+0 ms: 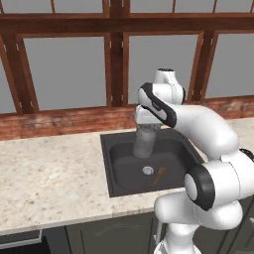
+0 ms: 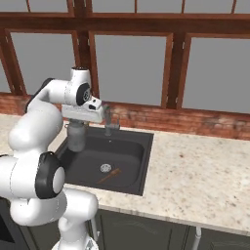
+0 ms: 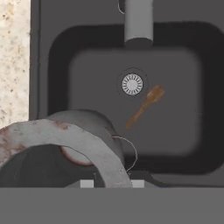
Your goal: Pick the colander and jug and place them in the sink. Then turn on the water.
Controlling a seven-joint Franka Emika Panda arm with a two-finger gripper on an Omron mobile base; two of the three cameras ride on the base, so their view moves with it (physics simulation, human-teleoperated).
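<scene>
One dull grey cylindrical jug (image 1: 144, 141) with a flared rim hangs from the robot's hand (image 1: 147, 125), whose fingers are nearly closed on that rim, above the rear-left part of the dark rectangular sink (image 1: 121, 176). A release from this height could tip the jug onto its side or knock it against the slim grey faucet (image 2: 108, 119) just beside it. A brown wooden spoon (image 3: 145, 106) lies by the round metal drain (image 3: 132, 84), near enough to unsettle the landing. Speckled stone tabletop (image 1: 49, 173) borders the sink.
</scene>
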